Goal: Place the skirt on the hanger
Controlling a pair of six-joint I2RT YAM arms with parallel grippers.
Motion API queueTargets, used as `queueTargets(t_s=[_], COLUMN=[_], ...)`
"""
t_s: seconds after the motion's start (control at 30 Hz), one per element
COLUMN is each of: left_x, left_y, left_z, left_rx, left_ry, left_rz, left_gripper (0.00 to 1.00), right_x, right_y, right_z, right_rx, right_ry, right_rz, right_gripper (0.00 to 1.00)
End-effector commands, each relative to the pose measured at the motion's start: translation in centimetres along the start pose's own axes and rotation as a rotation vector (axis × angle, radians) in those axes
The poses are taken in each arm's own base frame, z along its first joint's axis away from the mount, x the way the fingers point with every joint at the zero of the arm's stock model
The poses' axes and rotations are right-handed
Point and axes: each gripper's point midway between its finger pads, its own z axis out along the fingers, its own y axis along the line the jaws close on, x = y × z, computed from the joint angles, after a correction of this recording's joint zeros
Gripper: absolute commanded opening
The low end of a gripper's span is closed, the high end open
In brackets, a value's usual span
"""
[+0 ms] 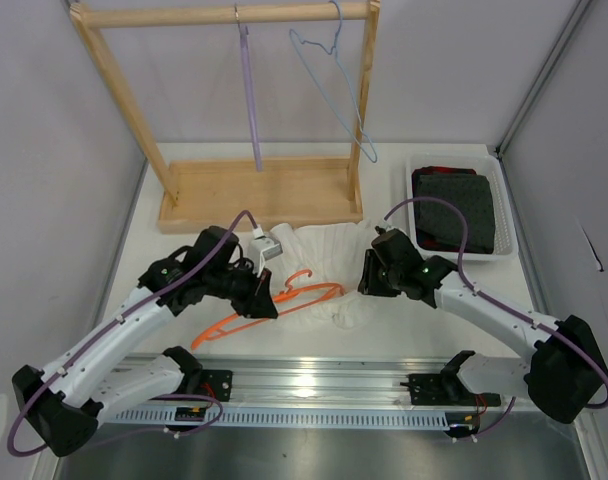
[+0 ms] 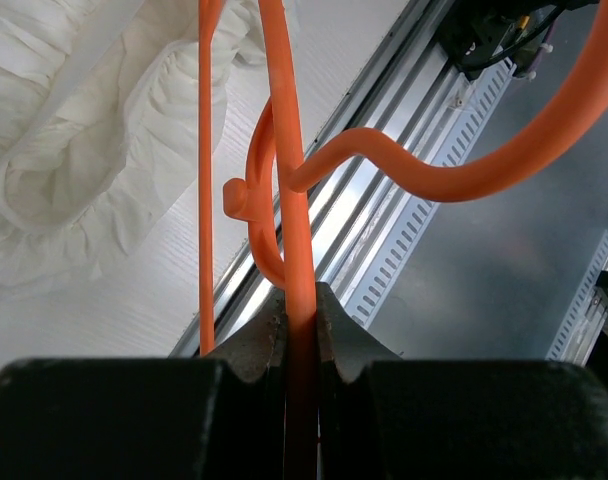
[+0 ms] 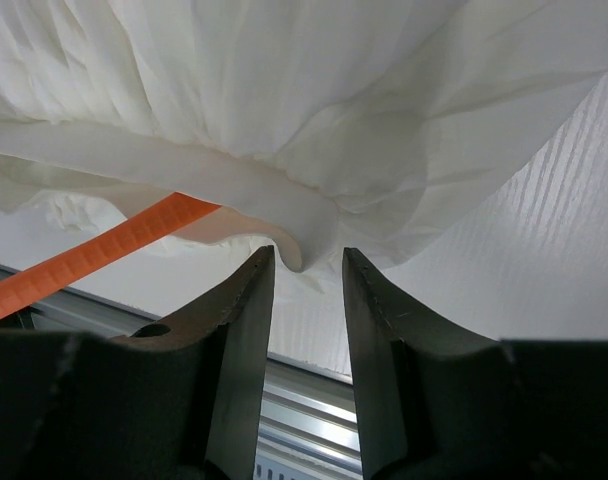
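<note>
Top external shows the skirt lying mid-table with the hanger overlapping its near-left edge, the left gripper clamped on the hanger's bar, apparently to steady it, while the right gripper, narrowly parted, straddles a hem fold, likely to pinch it.

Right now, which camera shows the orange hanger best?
The top view: nearly the whole hanger is visible, held by the left gripper. The left wrist shows only its hook and bars; the right wrist, just one orange strip.
</note>
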Motion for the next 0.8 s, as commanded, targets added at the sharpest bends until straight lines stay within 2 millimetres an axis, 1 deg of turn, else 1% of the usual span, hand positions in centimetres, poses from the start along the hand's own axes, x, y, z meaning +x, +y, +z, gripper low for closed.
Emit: queueTargets(t_s=[0.0,0.13,0.17,0.2,0.3,0.47,0.57,0.7,0.77], left_x=[-2.4,-2.5,-2.4,-2.6,-2.4,-2.6,-2.9,-3.4,-3.5], left_y=[-1.5,-1.7,-1.6,-1.8,-1.7,-1.9,-1.8,-1.8,-1.8], left_z=[-0.8,-0.7,-0.6,-0.6,-0.2,0.5,0.9,1.4,1.6], left_rx=[0.045,0.059,0.058,0.062,0.068,0.079,0.079,0.086,0.091], left_ry=[-0.046,-0.033,-0.028,-0.035,-0.015,-0.010,-0.016,-0.024,-0.023], left_rz=[0.078,0.072,0.067,0.074,0.067,0.069,0.068,0.070,0.072], left_gripper=[0.00,0.00,0.00,0.00,0.00,0.00,0.00,0.00,0.00], right_x=[-0.8,-0.9,-1.0,-0.9,-0.8,-0.6,-0.6,-0.2,0.0], right_y=[0.1,0.0,0.2,0.3,0.3,0.2,0.2,0.3,0.3], right_z=[-1.0,-1.0,-1.0,-1.0,-0.7,-0.2,0.1,0.4,0.4], right_rx=[-0.007,-0.003,-0.010,-0.017,-0.014,-0.007,-0.006,-0.004,-0.003], right_ry=[-0.050,-0.057,-0.059,-0.054,-0.049,-0.044,-0.037,-0.024,-0.021], right_rz=[-0.002,0.000,-0.004,-0.006,-0.007,-0.008,-0.007,-0.014,-0.017], right_gripper=[0.40,0.42,0.42,0.42,0.41,0.40,0.35,0.25,0.23])
